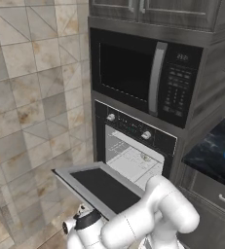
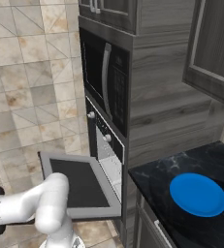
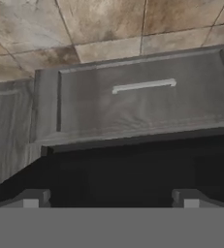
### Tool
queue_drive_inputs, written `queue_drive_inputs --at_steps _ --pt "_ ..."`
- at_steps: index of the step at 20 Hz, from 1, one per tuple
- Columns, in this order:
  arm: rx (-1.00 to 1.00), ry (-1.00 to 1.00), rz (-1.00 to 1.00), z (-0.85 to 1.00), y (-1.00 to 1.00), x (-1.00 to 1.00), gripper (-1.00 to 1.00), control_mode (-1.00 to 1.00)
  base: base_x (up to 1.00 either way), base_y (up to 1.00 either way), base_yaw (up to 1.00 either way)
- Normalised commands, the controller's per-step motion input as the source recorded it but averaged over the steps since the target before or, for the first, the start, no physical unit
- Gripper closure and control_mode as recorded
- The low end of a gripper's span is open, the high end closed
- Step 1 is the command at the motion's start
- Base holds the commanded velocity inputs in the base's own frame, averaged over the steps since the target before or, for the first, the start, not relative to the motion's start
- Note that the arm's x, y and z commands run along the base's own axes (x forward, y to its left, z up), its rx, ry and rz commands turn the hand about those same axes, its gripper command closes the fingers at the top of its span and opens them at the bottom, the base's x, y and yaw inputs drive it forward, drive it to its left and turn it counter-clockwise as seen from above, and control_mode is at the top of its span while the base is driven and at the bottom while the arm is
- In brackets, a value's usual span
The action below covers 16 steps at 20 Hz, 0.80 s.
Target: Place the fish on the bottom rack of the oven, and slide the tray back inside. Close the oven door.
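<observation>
The black oven (image 1: 133, 129) stands with its oven door (image 1: 104, 187) partly raised, grey-framed window facing up. Inside the lit cavity lies the bottom rack (image 1: 126, 163), the tray of thin silvery wires, pushed in. A small pale lump, the fish (image 1: 145, 157), rests on it toward the back right. My arm bends low in front of the door, and the hand reaches under it. In the hand view my gripper (image 3: 111, 199) is open, fingertips (image 3: 32, 198) wide apart with nothing between them, close to the door's black front (image 3: 133, 169).
A black microwave (image 1: 143, 73) sits above the oven. A grey drawer front with a silver handle (image 3: 143, 85) lies below the oven, near the tiled floor. To the right, a dark counter (image 2: 152, 179) carries a bare blue plate (image 2: 198, 193).
</observation>
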Motion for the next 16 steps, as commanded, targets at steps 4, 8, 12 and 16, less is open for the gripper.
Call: queue_drive_inputs --at_steps 4,8,12,16 --pt "-0.19 -0.15 -0.32 0.29 -0.99 0.30 -1.00 -1.00 0.00 0.00 0.00" --pt "-0.24 -0.06 -0.25 0.77 -0.97 0.43 -1.00 -1.00 0.00 0.00 0.00" --pt "-0.25 -0.09 -0.21 0.96 -0.93 0.46 -1.00 -1.00 0.00 0.00 0.00" --pt "-0.20 -0.10 -0.19 0.84 -0.99 0.51 -1.00 -1.00 0.00 0.00 0.00"
